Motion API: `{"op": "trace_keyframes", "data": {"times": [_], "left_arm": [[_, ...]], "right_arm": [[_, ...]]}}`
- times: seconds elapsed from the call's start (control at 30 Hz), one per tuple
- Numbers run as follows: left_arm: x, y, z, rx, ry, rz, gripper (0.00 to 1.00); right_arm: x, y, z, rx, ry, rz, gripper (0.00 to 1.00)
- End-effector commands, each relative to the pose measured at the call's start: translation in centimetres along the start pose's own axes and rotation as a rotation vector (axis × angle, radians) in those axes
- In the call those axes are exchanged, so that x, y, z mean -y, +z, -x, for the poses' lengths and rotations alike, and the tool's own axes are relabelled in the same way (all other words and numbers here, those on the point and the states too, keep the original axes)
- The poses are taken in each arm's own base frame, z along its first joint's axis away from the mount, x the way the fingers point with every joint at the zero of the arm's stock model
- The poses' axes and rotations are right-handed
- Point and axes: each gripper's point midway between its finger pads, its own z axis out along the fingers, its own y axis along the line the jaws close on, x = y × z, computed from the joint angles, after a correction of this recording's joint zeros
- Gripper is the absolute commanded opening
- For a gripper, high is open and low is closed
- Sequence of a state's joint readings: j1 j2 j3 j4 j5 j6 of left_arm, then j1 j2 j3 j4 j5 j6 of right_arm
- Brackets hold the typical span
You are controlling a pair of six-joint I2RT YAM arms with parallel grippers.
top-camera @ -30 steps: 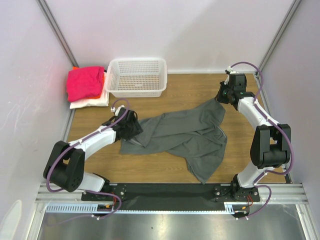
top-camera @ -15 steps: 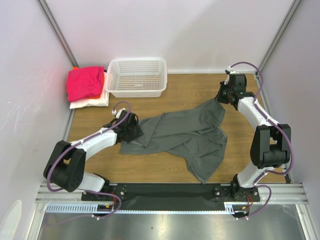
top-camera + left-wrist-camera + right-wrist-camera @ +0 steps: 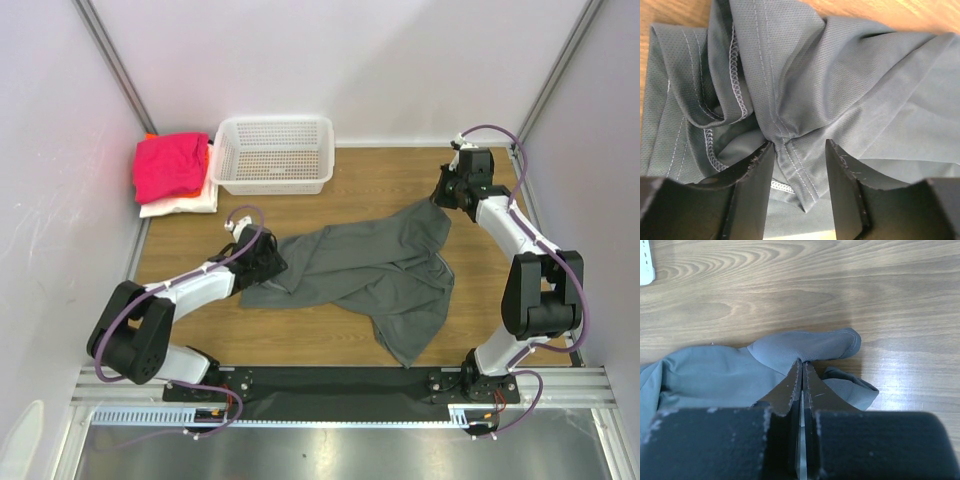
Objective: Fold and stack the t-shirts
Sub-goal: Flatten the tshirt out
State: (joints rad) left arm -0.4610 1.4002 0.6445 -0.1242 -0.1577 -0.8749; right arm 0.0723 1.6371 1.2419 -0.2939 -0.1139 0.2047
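Dark grey t-shirt crumpled on the bench, left tool spread astride a bunched seam at its left end, right tool pressed together pinching its far right corner, pink-topped stack beside basket

The right end effector has its two black fingers pressed together, their tips meeting on a fold of the dark grey cloth t-shirt. A rounded, hemmed corner of the cloth pokes out just beyond the tips, and a smaller rumpled flap lies to the right. The light wood-grain surface fills the rest, with a white plastic edge at the top-left corner.
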Motion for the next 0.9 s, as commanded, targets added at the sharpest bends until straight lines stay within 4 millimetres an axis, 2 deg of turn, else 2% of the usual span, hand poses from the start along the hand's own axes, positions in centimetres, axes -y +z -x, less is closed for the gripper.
{"op": "trace_keyframes", "data": {"times": [0.0, 0.1, 0.23, 0.47, 0.7, 0.8, 0.87], "left_arm": [[0.8, 0.0, 0.9, 0.066, -0.02, -0.038, 0.49], [0.3, 0.0, 0.3, 0.054, -0.02, -0.026, 0.46], [0.3, -0.4, 0.6, 0.073, -0.021, -0.031, 0.4], [0.2, -0.9, 0.4, 0.078, -0.021, -0.041, 0.41], [-0.1, -0.5, -0.1, 0.059, -0.026, -0.027, 0.4], [-0.3, -0.1, 0.2, 0.071, -0.026, -0.008, 0.32], [-0.5, 0.0, 0.4, 0.079, -0.028, 0.007, 0.2]], "right_arm": [[-0.3, -1.1, 1.4, 0.051, -0.023, 0.013, 0.0], [-0.3, -1.1, 1.3, 0.048, -0.023, 0.012, 0.0], [-0.2, -1.0, 1.1, 0.045, -0.022, 0.011, 0.0], [-0.2, -1.0, 1.2, 0.045, -0.021, 0.01, 0.0], [-0.1, -0.7, 0.8, 0.033, -0.021, 0.008, 0.0], [-0.1, -0.9, 0.9, 0.036, -0.024, 0.009, 0.0], [-0.2, -1.0, 0.9, 0.036, -0.024, 0.009, 0.0]]}}
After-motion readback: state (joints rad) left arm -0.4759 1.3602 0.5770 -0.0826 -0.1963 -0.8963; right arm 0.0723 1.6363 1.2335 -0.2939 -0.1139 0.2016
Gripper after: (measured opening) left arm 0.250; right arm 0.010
